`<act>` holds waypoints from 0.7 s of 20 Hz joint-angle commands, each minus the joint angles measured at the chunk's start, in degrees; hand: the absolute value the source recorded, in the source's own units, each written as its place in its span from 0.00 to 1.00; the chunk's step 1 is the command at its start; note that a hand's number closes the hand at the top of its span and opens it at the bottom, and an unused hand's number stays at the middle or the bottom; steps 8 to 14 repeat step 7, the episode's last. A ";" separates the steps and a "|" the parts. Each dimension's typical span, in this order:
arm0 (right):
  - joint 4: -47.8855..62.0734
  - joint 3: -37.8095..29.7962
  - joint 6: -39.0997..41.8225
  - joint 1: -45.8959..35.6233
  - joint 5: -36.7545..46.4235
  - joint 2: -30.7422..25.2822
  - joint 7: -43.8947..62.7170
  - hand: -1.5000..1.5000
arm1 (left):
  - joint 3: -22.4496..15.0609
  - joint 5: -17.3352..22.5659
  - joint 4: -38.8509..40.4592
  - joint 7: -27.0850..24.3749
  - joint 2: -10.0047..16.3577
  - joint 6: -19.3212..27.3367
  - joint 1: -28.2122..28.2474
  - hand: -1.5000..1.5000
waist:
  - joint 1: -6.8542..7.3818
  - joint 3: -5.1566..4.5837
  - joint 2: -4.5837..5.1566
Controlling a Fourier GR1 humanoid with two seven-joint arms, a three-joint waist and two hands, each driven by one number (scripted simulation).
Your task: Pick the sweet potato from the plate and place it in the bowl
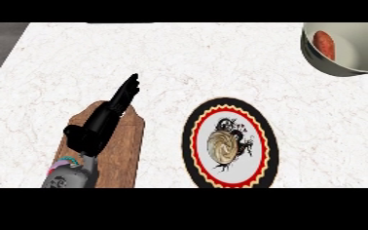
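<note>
The reddish-brown sweet potato (325, 44) lies inside the grey bowl (321, 62) at the counter's far right edge, partly cut off by the view. A round plate (263, 141) with a black and red rim and a dragon pattern sits at the lower middle with nothing on it. My left hand (108, 118) is at the left, its fingers straight and pointing away over a wooden board, holding nothing. My right hand does not show.
A brown wooden cutting board (120, 151) lies under my left forearm at the lower left. The white marble counter (179, 58) stretches across the view, with a dark strip at its far left corner.
</note>
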 commanded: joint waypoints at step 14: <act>-18.62 -8.54 13.36 24.05 -14.18 2.07 -7.41 0.00 | 4.51 2.52 -1.34 2.46 2.22 -1.79 -1.30 0.50 | -1.06 -0.11 -0.32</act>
